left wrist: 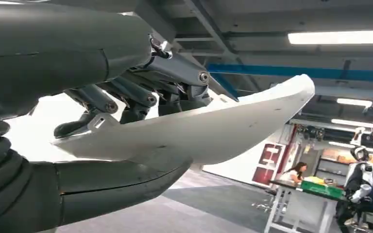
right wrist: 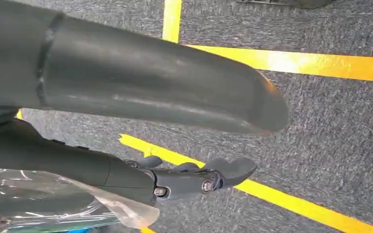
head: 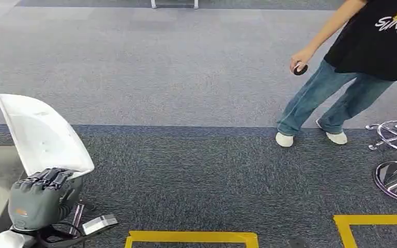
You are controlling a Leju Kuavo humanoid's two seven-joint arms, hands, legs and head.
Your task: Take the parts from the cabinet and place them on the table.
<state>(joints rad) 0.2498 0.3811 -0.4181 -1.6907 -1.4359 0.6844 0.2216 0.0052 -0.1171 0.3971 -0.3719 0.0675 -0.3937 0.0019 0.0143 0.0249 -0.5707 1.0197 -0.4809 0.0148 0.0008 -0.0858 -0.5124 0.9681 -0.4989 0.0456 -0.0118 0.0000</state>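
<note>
Even, bright overhead light; ceiling strip lamps point(left wrist: 340, 37) glare in the left wrist view, where near parts blur.

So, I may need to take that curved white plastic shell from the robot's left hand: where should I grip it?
Probably the free upper corner of the curved white plastic shell, coming from above. The left hand pinches its lower edge, thumb on one face and fingers on the other, so that end is occupied. The shell stands tilted upward with thin, bare edges, which suits pinching both faces.
</note>
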